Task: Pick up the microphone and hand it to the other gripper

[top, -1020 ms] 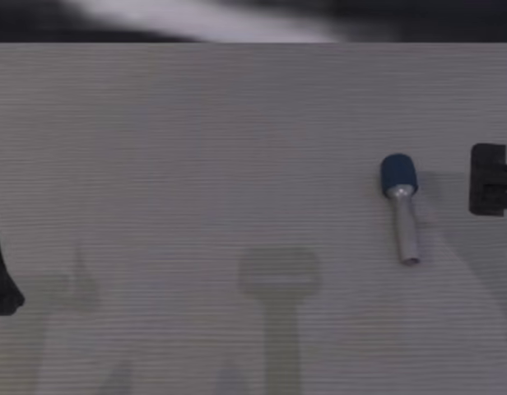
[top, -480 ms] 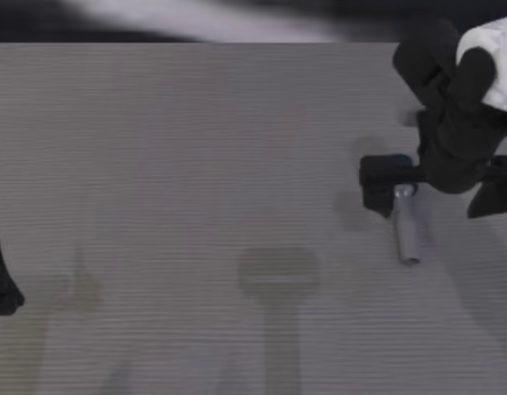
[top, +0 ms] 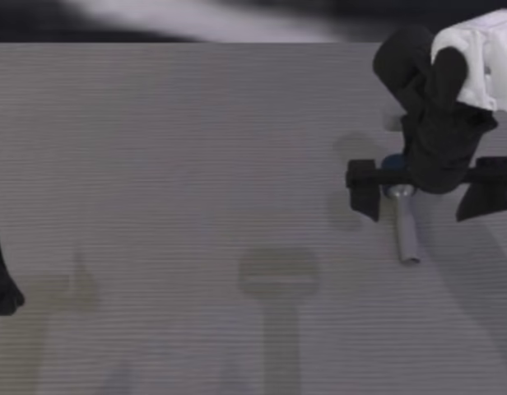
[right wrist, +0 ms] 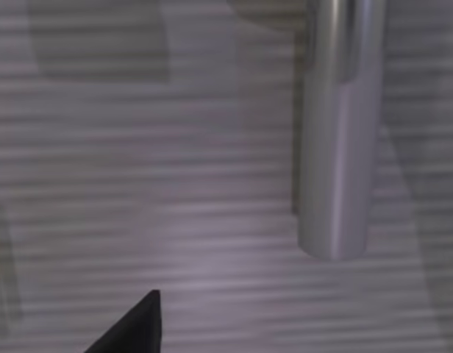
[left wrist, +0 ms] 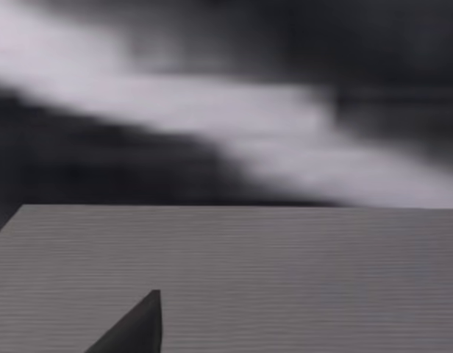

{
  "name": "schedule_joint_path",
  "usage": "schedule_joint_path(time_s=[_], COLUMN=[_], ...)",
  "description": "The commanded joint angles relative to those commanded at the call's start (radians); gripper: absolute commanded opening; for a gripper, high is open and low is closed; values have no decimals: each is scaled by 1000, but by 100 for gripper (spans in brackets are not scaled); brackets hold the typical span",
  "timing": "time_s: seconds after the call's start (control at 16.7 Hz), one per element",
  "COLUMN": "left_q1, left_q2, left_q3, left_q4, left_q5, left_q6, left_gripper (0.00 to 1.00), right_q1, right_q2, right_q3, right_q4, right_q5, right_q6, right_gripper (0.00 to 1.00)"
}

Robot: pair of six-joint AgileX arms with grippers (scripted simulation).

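Two spread fingers of the right gripper (top: 430, 189) straddle the microphone (top: 407, 234) near the table's (top: 196, 164) right edge; nothing gripped. Reach step; next, descend and close on the handle; left gripper (top: 2, 284) parked at the left edge, state indeterminable.

The top view looks straight down on the table (top: 196, 164) from well above, taking in both sides and a dark strip beyond the far edge. The left wrist view sits low, near the table (left wrist: 285, 279), facing across it to its far edge and the blurred backdrop. The right wrist view looks down from very close at the microphone (right wrist: 337, 147) handle, which the top view shares (top: 407, 239).
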Motion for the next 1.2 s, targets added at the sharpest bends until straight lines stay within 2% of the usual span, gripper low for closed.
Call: schedule_joint_path(time_s=[0.18, 0.6, 0.9, 1.2], left_q1=[0, 0, 0, 0], left_q2=[0, 0, 0, 0], left_q3=[0, 0, 0, 0], left_q4=[0, 0, 0, 0], left_q5=[0, 0, 0, 0], left_q6=[0, 0, 0, 0], left_gripper=[100, 100, 100, 100], right_q1=[-1, -17, -18, -18], right_q2=[25, 182, 194, 194], right_q3=[-20, -135, -142, -142], right_q4=[40, 321, 336, 336], right_q5=[1, 1, 1, 1], right_q6=[-5, -19, -20, -20], right_gripper=[100, 100, 100, 62])
